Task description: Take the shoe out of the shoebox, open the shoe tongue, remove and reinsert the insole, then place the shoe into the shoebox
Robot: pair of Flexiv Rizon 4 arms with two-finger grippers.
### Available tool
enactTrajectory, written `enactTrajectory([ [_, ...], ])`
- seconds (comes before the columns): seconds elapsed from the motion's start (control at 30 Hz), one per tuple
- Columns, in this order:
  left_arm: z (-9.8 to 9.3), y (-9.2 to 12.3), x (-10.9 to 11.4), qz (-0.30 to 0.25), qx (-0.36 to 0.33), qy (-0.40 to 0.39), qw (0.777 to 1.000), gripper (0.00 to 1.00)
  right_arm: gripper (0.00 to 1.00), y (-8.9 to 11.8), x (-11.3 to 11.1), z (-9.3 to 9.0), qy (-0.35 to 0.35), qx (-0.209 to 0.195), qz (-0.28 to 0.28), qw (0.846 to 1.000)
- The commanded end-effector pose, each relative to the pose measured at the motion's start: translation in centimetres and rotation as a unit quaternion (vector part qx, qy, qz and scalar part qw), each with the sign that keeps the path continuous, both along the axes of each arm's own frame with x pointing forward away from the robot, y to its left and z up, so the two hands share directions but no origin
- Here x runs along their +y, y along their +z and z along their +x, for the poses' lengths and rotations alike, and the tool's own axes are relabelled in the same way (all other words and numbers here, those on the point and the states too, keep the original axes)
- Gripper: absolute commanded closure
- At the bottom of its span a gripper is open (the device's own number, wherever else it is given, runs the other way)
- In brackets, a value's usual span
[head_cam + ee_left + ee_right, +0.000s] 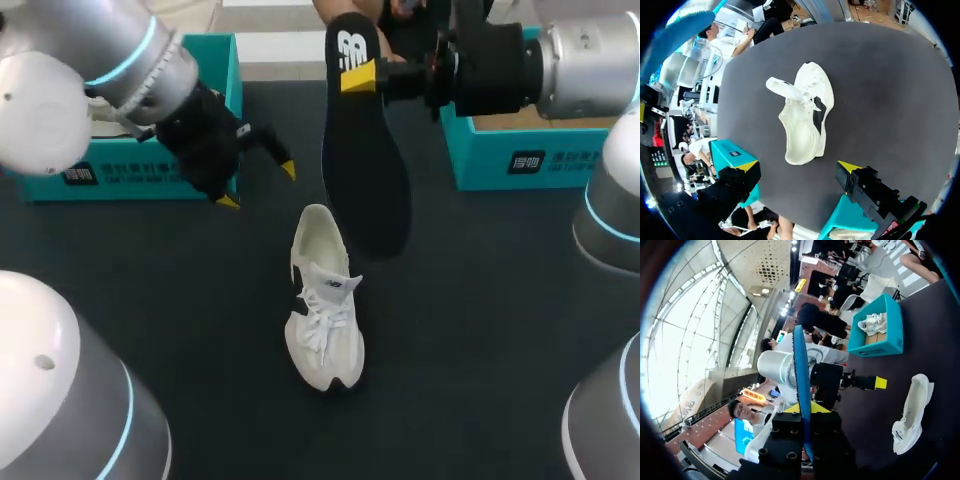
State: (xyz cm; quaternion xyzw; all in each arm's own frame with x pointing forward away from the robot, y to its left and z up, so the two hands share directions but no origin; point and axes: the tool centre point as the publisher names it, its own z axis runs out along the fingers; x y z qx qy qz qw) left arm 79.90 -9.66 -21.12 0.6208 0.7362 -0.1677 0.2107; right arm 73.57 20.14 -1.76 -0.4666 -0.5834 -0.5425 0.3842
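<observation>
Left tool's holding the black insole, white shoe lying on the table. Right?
No: the right tool holds the black insole; the left tool is open and empty, per the head view. The white shoe does lie on the table.

Head camera looks down; all views share the shoe (322, 345).

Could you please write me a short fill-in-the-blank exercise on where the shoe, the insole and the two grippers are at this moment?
1. The right gripper is shut on the black ____, which hangs down above the table.
2. The white shoe rests on the dark ____, with no gripper touching it.
3. The left gripper hangs beside the shoe with its fingers ____, holding nothing.
Missing words: insole; table; open.
</observation>
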Motion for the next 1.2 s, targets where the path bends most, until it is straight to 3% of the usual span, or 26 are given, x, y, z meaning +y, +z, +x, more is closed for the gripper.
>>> enactTrajectory([
  [0.03, -1.6, 1.8, 1.1, -0.441, -0.106, -0.018, 0.891, 0.0, 1.0, 0.1, 0.6, 0.8, 0.002, 0.019, -0.03, 0.999],
  [0.2, -1.4, 3.2, 0.7, -0.478, -0.096, -0.009, 0.873, 0.0, 1.0, 0.1, 0.6, 0.8, 0.002, 0.019, -0.03, 0.999],
  [0.77, -1.4, 3.2, 0.7, -0.478, -0.096, -0.009, 0.873, 0.0, 1.0, 0.1, 0.6, 0.8, 0.002, 0.019, -0.03, 0.999],
  [0.8, -1.4, 2.7, 0.7, -0.466, -0.114, -0.01, 0.877, 0.0, 1.0, -0.4, 0.6, 0.9, -0.001, 0.033, -0.016, 0.999],
  [0.97, -2.0, 2.6, 0.3, -0.504, -0.108, -0.008, 0.857, 0.0, 1.0, -2.1, 1.0, 1.0, -0.026, 0.074, -0.01, 0.997],
  [1.2, -2.6, 3.4, 0.6, -0.496, -0.111, -0.02, 0.861, 0.0, 1.0, -4.3, 1.9, 0.9, -0.055, 0.123, 0.002, 0.991],
])
